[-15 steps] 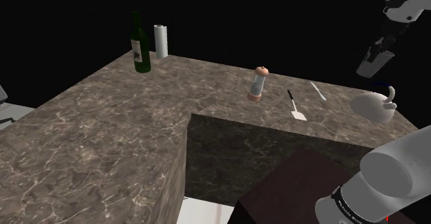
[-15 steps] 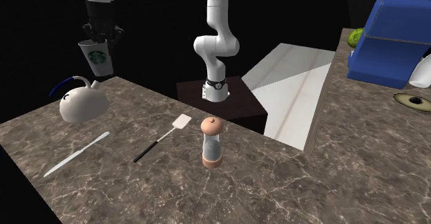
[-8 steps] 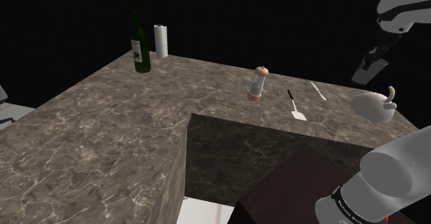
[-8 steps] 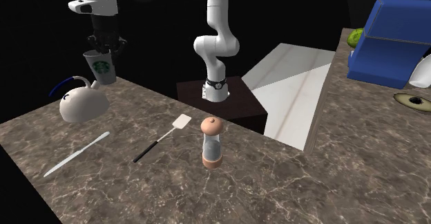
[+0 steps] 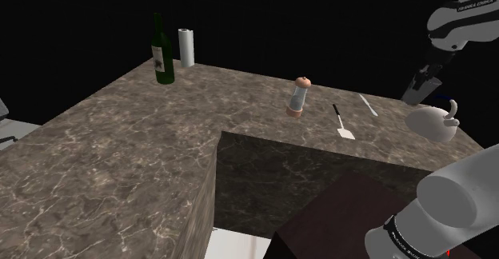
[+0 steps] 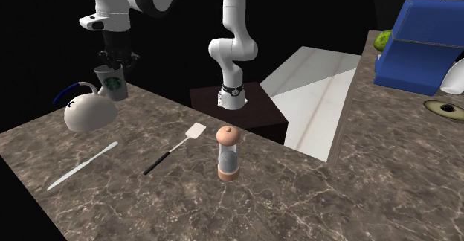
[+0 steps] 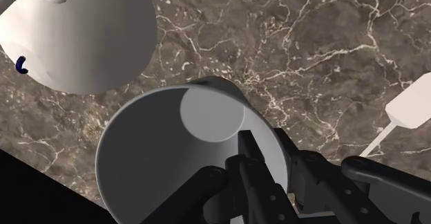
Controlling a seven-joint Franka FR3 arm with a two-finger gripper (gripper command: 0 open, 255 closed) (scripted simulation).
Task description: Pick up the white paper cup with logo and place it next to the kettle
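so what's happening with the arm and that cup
The white robot arm has its black jaws shut on the rim of a white paper cup with a green logo. The cup hangs upright close beside the white kettle, low over the marbled counter. Whether it already touches down is unclear. It has not been let go yet.
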